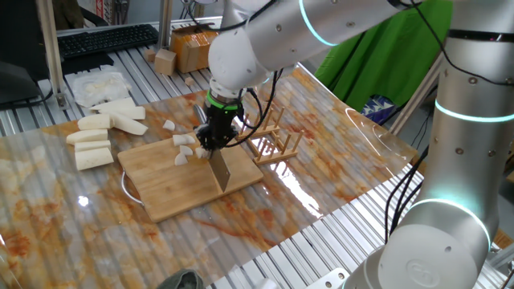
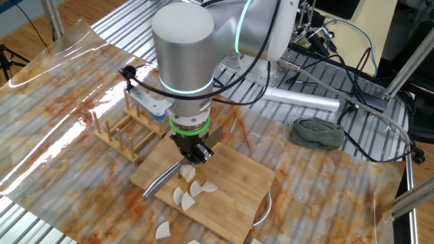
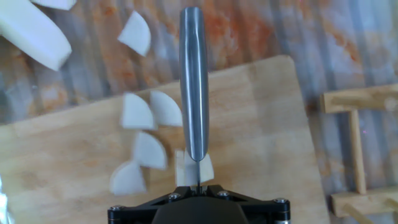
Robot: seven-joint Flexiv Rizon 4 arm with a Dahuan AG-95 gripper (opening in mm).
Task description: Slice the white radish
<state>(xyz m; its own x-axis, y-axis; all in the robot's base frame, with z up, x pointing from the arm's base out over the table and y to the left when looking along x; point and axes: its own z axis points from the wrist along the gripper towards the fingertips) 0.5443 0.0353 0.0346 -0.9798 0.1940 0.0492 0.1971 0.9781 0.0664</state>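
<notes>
Several small white wedge chunks of the white radish (image 1: pixel 183 144) lie on the bamboo cutting board (image 1: pixel 193 193), and one more lies just off it. They also show in the other fixed view (image 2: pixel 180 196) and the hand view (image 3: pixel 137 112). My gripper (image 1: pixel 215 138) is shut on a knife (image 1: pixel 219 170), blade pointing down onto the board beside the chunks. In the hand view the blade (image 3: pixel 194 87) is edge-on, with a pale piece (image 3: pixel 184 168) right under it at my gripper (image 3: pixel 198 186). The other fixed view shows the knife (image 2: pixel 163 179) slanting down from the gripper (image 2: pixel 193 152).
Larger white radish sticks (image 1: pixel 96 136) lie left of the board. A white plastic bag (image 1: pixel 96 84) lies behind them. A wooden rack (image 1: pixel 273 140) stands right of the board. A grey cloth (image 2: pixel 319 132) lies farther off. A cardboard box (image 1: pixel 189 48) and a keyboard (image 1: pixel 104 38) are at the back.
</notes>
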